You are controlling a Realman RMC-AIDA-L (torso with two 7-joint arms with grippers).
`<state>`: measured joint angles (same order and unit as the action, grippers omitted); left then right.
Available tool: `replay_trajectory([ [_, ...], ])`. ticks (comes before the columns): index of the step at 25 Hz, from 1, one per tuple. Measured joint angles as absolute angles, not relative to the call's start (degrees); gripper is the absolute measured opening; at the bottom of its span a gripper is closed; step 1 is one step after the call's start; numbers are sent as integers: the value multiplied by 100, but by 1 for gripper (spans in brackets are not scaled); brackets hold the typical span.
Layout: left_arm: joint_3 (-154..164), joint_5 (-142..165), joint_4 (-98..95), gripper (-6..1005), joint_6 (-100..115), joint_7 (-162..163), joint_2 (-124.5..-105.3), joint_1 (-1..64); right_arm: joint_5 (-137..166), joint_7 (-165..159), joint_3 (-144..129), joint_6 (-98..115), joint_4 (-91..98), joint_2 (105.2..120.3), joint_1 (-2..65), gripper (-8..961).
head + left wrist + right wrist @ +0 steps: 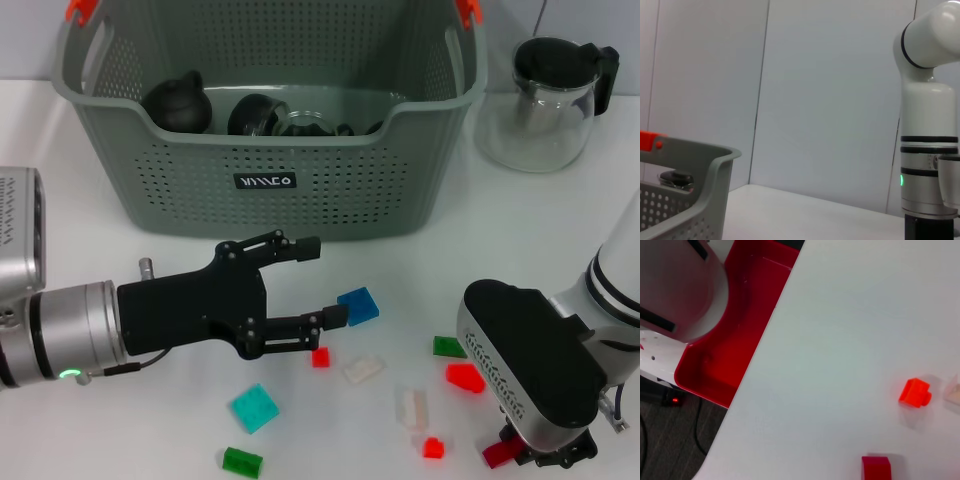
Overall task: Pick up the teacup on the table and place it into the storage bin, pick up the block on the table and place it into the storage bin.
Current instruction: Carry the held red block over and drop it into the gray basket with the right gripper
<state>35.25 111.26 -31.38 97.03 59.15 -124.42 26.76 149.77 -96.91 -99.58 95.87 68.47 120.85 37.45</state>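
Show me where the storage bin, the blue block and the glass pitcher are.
storage bin [180, 190]: head view, on its perforated front wall.
blue block [358, 306]: head view, on its top face.
glass pitcher [545, 125]: head view, on its clear glass body.

Off-task items on your table
You've got a glass pitcher [549, 103] with a black lid standing just beside the basket's right end, on the white table [560, 215].
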Motion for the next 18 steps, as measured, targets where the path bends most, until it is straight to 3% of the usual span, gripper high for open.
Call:
replay_trajectory([
  [9,3480,11130,-3159,827,9720,5915,-12436,2645,14905,-9823,-9724,9645,7136,12077,3662,200],
  [18,3471,11189,-3460,827,9770,5915,-12414,2428,14204,-9853,-7727,10533,7507,12026,3695,199],
])
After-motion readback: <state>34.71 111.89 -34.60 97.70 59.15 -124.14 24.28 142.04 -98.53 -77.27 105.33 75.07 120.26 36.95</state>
